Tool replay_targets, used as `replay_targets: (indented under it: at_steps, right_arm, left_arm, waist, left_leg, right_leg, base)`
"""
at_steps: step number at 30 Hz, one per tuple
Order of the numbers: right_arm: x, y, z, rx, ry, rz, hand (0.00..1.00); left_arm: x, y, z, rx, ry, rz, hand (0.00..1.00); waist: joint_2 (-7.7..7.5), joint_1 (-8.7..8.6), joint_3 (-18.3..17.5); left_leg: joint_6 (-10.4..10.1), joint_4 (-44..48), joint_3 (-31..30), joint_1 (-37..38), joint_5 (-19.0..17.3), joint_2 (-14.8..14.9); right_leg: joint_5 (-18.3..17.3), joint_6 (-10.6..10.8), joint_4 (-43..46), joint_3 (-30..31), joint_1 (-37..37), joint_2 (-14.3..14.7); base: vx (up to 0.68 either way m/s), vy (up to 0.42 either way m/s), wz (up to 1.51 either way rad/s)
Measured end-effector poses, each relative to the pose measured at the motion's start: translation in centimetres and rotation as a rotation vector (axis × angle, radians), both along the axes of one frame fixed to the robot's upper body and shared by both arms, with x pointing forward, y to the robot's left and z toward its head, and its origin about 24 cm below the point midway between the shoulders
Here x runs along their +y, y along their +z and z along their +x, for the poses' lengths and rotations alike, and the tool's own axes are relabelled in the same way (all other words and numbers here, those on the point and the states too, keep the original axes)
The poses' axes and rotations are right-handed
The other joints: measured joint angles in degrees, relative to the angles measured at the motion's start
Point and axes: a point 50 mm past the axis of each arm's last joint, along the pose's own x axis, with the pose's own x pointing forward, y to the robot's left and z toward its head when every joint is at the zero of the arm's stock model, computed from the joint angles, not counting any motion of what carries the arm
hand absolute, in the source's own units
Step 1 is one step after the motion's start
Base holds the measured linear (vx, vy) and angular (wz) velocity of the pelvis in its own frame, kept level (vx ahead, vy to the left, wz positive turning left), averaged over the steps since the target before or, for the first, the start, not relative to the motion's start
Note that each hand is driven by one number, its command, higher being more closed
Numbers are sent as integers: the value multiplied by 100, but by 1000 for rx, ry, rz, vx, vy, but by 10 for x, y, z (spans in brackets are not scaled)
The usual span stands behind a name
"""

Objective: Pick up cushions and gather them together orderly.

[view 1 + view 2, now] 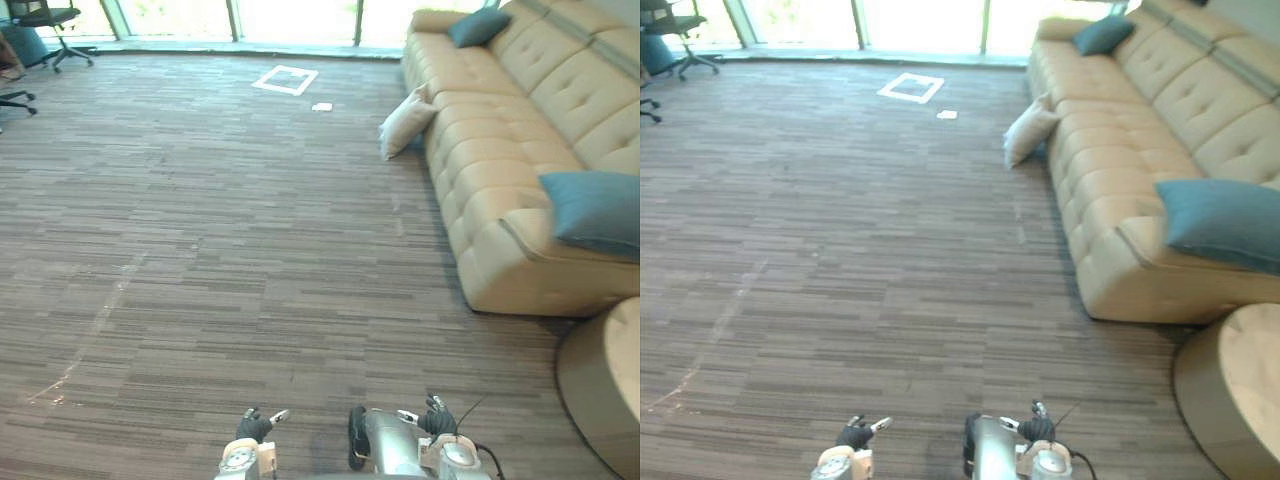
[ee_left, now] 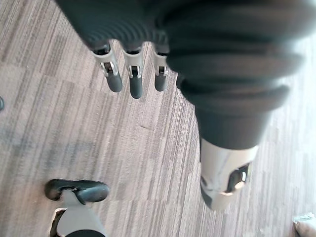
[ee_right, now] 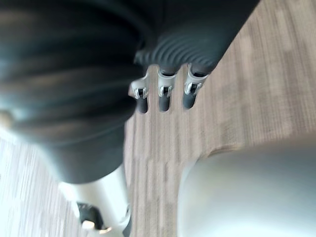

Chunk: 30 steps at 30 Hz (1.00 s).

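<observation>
Both hands hang low and well short of the sofa [image 1: 520, 130], left hand [image 1: 254, 428] and right hand [image 1: 438, 421], fingers loose and fairly straight, holding nothing. Biggest risk imo: every cushion is over at the sofa, so the robot has to walk there, and the round stool [image 1: 610, 385] just off the sofa's near end looks easy to clip. The white cushion [image 1: 406, 122] leans on the carpet [image 1: 200, 250] against the sofa's front, so a sloppy grab could tip it flat. The near blue cushion [image 1: 595, 210] lies on the sofa's near end, the far blue cushion [image 1: 478, 26] at its far end. All look plump and soft, so fingers could slip off.
</observation>
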Motion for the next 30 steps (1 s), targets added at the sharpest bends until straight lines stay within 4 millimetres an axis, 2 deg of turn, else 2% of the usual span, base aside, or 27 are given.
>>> replay_targets:
  at_steps: [1,2,3,4,5,7,9,10,11,12,13,14,15,16,17,18,19,20,21,22,23,24,25,27,28,29,30]
  right_arm:
    - [0,0,0,3,10,-6,0]
    - [-1,0,0,5,14,-9,0]
    - [-3,-2,-3,24,12,-18,0]
    - [-3,-3,-6,40,12,-19,0]
    - [-3,-5,-7,48,12,-18,0]
    - [-1,-8,-13,75,18,-12,0]
    - [0,-9,-15,88,31,-14,0]
    - [0,-9,-16,92,29,-14,0]
    - [0,-10,-19,101,25,-13,0]
    - [0,-11,-22,107,20,-13,0]
    - [0,-11,-22,108,19,-14,0]
    - [0,-12,-24,114,20,-14,0]
    - [7,-17,-31,149,14,10,0]
    - [12,-17,-29,141,14,20,0]
    - [12,-18,-35,149,-18,33,0]
    - [16,-19,-37,154,-42,50,0]
    - [16,-19,-38,156,-46,50,0]
    - [16,-19,-37,154,-38,49,0]
    - [15,-18,-34,138,-33,47,0]
    - [14,-17,-33,130,-31,45,0]
    - [9,-14,-28,102,-26,30,0]
    - [5,-11,-23,76,-28,18,0]
    - [5,-10,-22,67,-29,16,0]
    - [3,-5,-14,27,-33,11,0]
    - [2,-4,-13,21,-37,9,0]
    - [0,-4,-12,17,-46,6,0]
    - [-3,-4,-13,22,-54,-1,0]
  left_arm:
    - [2,0,0,-2,18,1,0]
    - [4,1,0,-3,30,2,0]
    - [10,2,0,-14,70,6,0]
    - [12,3,1,-26,77,12,0]
    - [13,4,1,-30,78,14,0]
    - [17,6,1,-50,83,28,0]
    - [22,11,3,-89,91,45,0]
    - [21,11,4,-92,91,43,0]
    - [22,12,5,-100,94,45,0]
    - [24,13,7,-110,96,49,0]
    - [24,13,8,-111,95,49,0]
    - [23,13,8,-112,94,48,0]
    - [30,14,8,-110,91,66,0]
    - [33,14,8,-107,87,74,0]
    - [34,15,10,-113,86,75,0]
    - [38,14,9,-106,90,89,0]
    - [39,14,9,-102,88,93,0]
    - [41,14,9,-94,76,102,0]
    - [39,10,7,-60,67,102,0]
    - [38,9,6,-55,65,102,0]
    - [33,7,5,-44,48,96,0]
    - [30,6,3,-32,42,90,0]
    - [30,6,2,-29,41,89,0]
    - [28,4,0,-12,37,83,0]
    - [26,3,0,-8,36,79,0]
    - [23,3,0,-8,32,70,0]
    - [16,3,2,-12,14,59,0]
  waist:
    - [76,-11,33]
    - [108,-15,45]
    - [187,36,107]
    - [191,95,121]
    - [181,123,113]
    - [115,209,92]
    - [82,225,92]
    - [70,233,103]
    - [38,269,117]
    - [-13,326,128]
    - [-13,332,125]
    - [10,358,94]
    - [-217,440,-10]
    - [-301,410,-111]
    - [-412,384,-138]
    - [-582,389,-162]
    - [-613,388,-154]
    - [-643,367,-130]
    - [-620,347,-113]
    - [-598,337,-96]
    - [-443,279,-35]
    - [-381,211,-28]
    - [-368,185,-24]
    - [-400,115,39]
    - [-407,75,39]
    - [-402,45,35]
    - [-428,15,26]
  left_leg:
    - [-195,976,-55,-380,373,155]
    - [-269,1468,-93,-573,646,237]
    - [-235,3279,43,-1330,889,669]
    - [-118,3743,166,-1601,806,809]
    - [-100,3828,240,-1709,775,836]
    - [-133,3664,642,-2232,598,939]
    - [-148,2573,985,-2978,427,974]
    - [-127,2281,1056,-3022,413,957]
    - [-129,1483,1208,-3109,426,852]
    - [-131,341,1302,-3151,661,628]
    - [-121,-16,1296,-3182,798,567]
    - [-16,-549,1246,-3281,1272,485]
    - [326,-407,1220,-3277,1582,272]
    - [315,-418,1281,-3269,1445,180]
    - [522,-203,1247,-3235,1255,69]
    - [582,-116,1253,-2945,898,-152]
    - [581,-132,1256,-2827,811,-205]
    - [598,-168,1256,-2535,569,-321]
    - [608,-241,1202,-2013,277,-411]
    - [607,-288,1195,-1845,223,-423]
    - [596,-581,1190,-1259,78,-415]
    - [546,-899,1155,-812,-34,-393]
    - [518,-981,1144,-686,-82,-378]
    - [493,-1330,1142,-18,-185,-269]
    - [502,-1421,1144,157,-192,-237]
    - [535,-1584,1109,376,-213,-200]
    - [479,-1870,941,705,-253,-235]
  right_leg:
    - [-150,-33,-87,-85,292,50]
    - [-199,-54,-164,-107,456,76]
    - [-387,-139,-587,-101,1211,284]
    - [-462,-169,-817,-44,1601,340]
    - [-485,-174,-910,-22,1751,341]
    - [-587,-129,-1376,141,2338,317]
    - [-681,24,-1849,331,2901,261]
    - [-706,61,-1928,361,3001,235]
    - [-753,151,-2127,415,3320,142]
    - [-834,322,-2343,495,3652,-5]
    - [-858,367,-2378,525,3730,-36]
    - [-933,501,-2367,651,3818,-50]
    - [-935,568,-2296,933,3902,-258]
    - [-823,597,-2182,992,3854,-374]
    - [-518,911,-1712,1168,3637,-525]
    - [-39,1012,-642,1460,3378,-591]
    - [139,1055,-248,1530,3238,-602]
    - [726,1375,933,1739,2783,-595]
    - [841,1494,2436,1758,2065,-580]
    - [806,1443,2685,1695,1886,-594]
    - [525,1139,3244,1427,1277,-586]
    - [255,1018,3303,1163,760,-523]
    - [188,1015,3263,1082,602,-499]
    - [-229,752,2357,538,-55,-347]
    - [-234,715,1879,328,-148,-337]
    - [-123,612,1003,73,-263,-270]
    - [424,451,-518,11,-353,-115]
  base:
    - [602,-237,22]
    - [567,-180,6]
    - [665,-176,-14]
    - [545,-132,-22]
    - [392,-70,-41]
    - [405,-58,-43]
    - [601,-8,-46]
    - [608,81,-41]
    - [673,136,-45]
    - [674,162,-45]
    - [654,218,-51]
    - [659,277,-57]
    - [665,297,-47]
    - [725,318,-18]
    - [869,404,22]
    - [873,400,20]
    - [693,322,16]
    - [638,214,9]
    - [502,156,7]
    - [735,189,-3]
    - [577,119,-6]
    - [683,131,-3]
    - [537,51,5]
    - [545,-23,15]
    - [451,-64,32]
    - [624,-137,57]
    - [654,-161,53]
